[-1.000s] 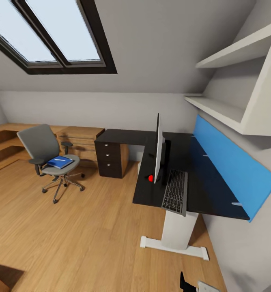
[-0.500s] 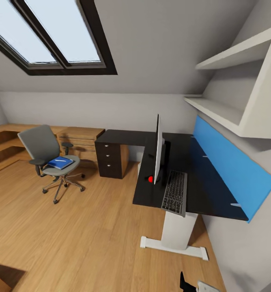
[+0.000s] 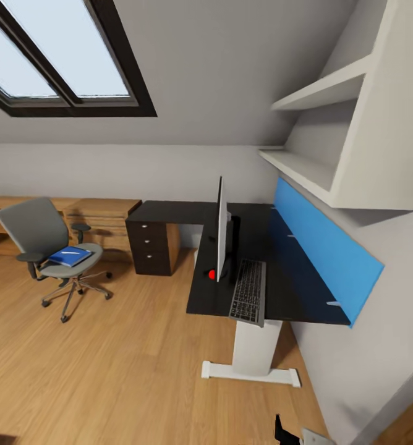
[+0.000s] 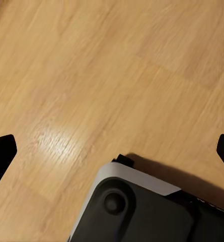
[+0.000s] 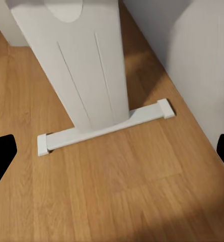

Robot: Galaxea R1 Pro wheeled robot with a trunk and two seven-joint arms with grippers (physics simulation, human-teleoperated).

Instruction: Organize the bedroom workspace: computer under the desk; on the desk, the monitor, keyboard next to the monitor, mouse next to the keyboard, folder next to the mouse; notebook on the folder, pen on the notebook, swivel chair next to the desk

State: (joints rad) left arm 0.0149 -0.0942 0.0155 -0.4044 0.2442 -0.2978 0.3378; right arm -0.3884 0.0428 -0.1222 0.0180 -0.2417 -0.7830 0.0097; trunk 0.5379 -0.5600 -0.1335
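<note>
Monitor point(image 3: 221, 230) and keyboard point(image 3: 248, 292) are seen on the desk point(image 3: 293, 284); notebook point(image 3: 68, 256) is sat on the chair point(image 3: 42, 244). Both grippers point(image 4: 112, 151) point(image 5: 112, 151) are spread wide over floor, nothing held.

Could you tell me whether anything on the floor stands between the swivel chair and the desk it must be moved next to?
Nothing visible does. In the head view, bare wooden floor lies between the swivel chair and the desk; the notebook rests on the chair's seat.
</note>
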